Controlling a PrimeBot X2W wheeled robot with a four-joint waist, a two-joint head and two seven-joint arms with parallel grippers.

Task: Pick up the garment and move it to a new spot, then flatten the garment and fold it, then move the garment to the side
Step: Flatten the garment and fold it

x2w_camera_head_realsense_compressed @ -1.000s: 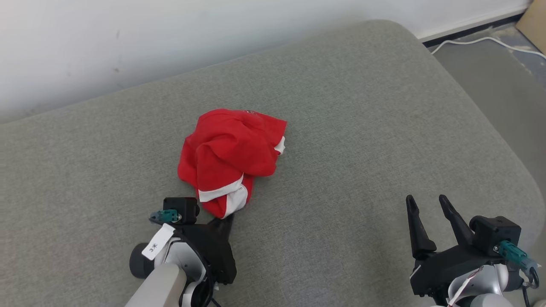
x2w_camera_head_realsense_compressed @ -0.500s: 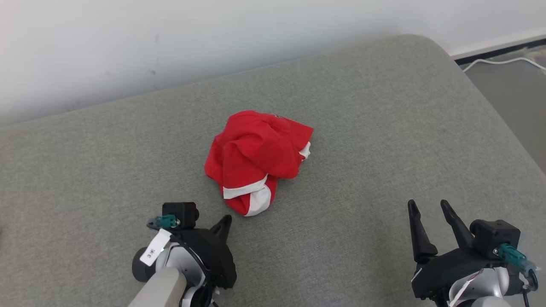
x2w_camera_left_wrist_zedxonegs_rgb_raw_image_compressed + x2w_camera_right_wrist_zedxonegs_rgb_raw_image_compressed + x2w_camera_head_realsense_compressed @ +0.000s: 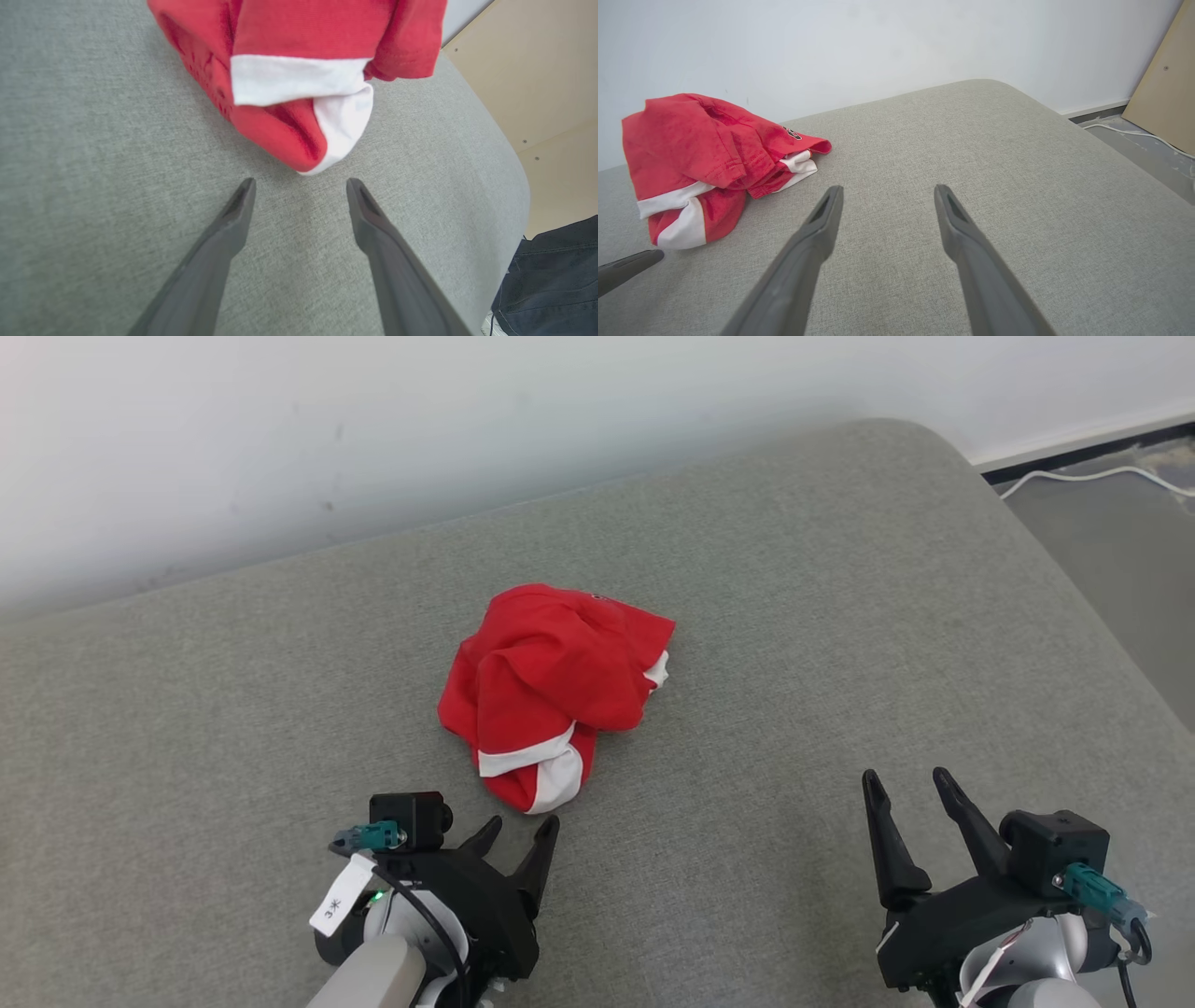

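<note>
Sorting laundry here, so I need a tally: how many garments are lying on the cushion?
1. A crumpled red garment with white trim lies near the middle of the grey cushion, just beyond the open left claw, untouched. Its folds could hide something smaller.

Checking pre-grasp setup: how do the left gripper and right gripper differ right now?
The left gripper has its fingertips just short of the red garment's white-trimmed corner, while the right gripper sits well off to the garment's right. The left gripper points at the garment, while the right gripper points at bare grey cushion. Shared: both are open and empty, and neither touches the garment.
</note>
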